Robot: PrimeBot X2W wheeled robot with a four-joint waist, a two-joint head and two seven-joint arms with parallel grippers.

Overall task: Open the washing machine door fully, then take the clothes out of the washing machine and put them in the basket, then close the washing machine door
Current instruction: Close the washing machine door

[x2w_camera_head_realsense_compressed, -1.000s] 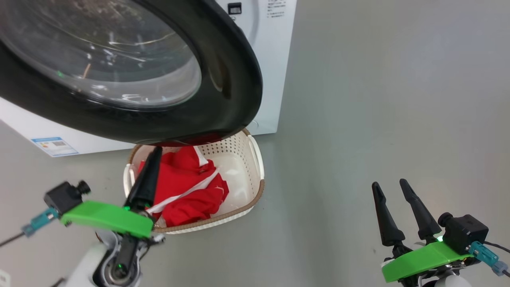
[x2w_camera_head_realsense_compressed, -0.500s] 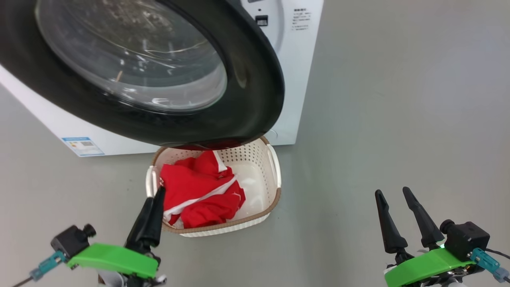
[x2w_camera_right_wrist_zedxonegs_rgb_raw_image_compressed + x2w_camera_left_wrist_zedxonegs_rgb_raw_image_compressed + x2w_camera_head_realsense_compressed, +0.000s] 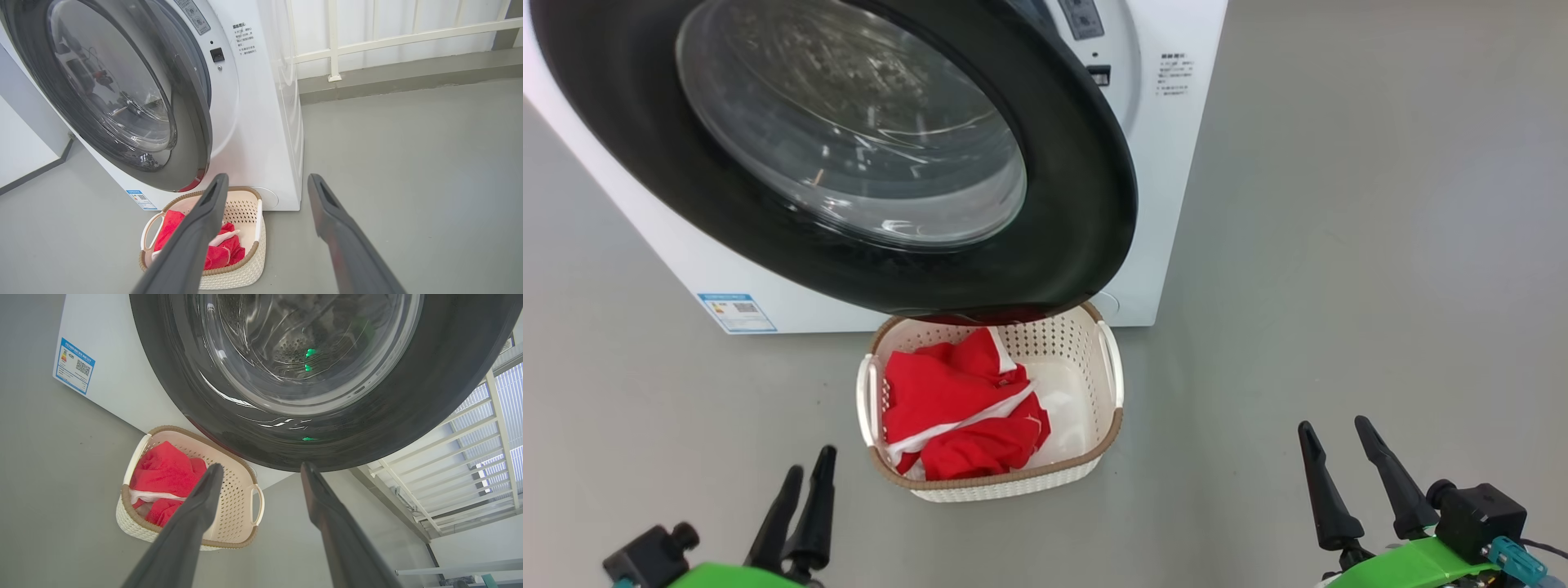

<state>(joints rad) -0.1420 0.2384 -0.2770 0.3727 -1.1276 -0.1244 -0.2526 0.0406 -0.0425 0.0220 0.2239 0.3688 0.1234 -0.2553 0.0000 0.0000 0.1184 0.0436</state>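
Note:
The washing machine door [image 3: 1086, 204] stands swung open, and its black ring hangs over the far end of the basket [image 3: 1112, 425]. The white washing machine [image 3: 1176, 163] is behind it. The clothes [image 3: 956, 408], red with white trim, lie in the basket's left half. My left gripper [image 3: 811, 460] is open and empty at the lower left, short of the basket. My right gripper [image 3: 1333, 425] is open and empty at the lower right. The left wrist view shows my left gripper [image 3: 262, 467], the basket [image 3: 237, 498], the clothes [image 3: 163, 473] and the door [image 3: 449, 396]. The right wrist view shows my right gripper [image 3: 268, 178], the basket [image 3: 245, 277] and the door [image 3: 192, 122].
Grey floor [image 3: 1339, 245] spreads to the right of the machine and in front of the basket. A blue label [image 3: 736, 311] sits low on the machine's front. White railings [image 3: 367, 45] run along the wall behind the machine.
My left gripper has opened and drawn back from over the basket toward the lower left, leaving the clothes in the basket. The head camera has shifted, so the machine and basket sit further right.

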